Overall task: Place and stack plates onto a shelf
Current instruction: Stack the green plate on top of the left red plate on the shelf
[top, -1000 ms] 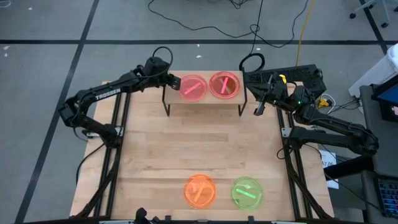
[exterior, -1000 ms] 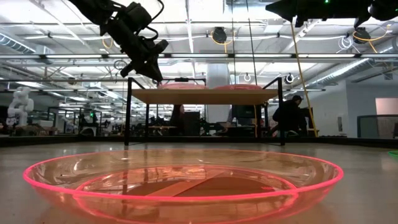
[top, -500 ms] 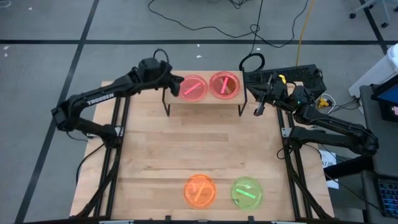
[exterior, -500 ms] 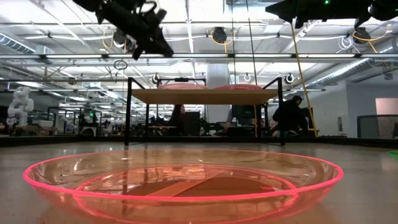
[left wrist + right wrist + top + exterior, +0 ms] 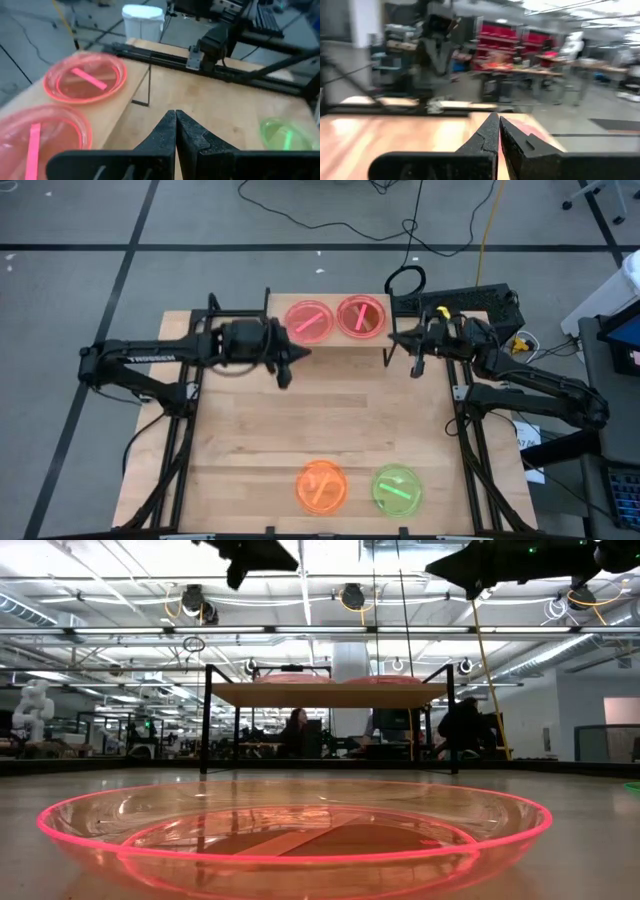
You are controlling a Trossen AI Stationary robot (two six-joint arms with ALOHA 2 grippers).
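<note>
The table (image 5: 320,420) is seen from above with both arms reaching in over its far half. At the far edge the shelf (image 5: 275,332) is set, and two pink-red plates (image 5: 309,320) are laid side by side on top of it, one at the left and one (image 5: 361,316) at the right. The left tool (image 5: 298,354) is held just in front of the shelf's left end, a bit lower than the left plate in the high view, with its fingers pressed together and nothing pinched. The right tool (image 5: 396,343) is starting to come down just off the shelf's right end, near the right plate, also pressed together and empty. Down at the near edge, well apart from both tools, an orange plate (image 5: 321,486) and a green plate (image 5: 397,488) are sat next to each other.
</note>
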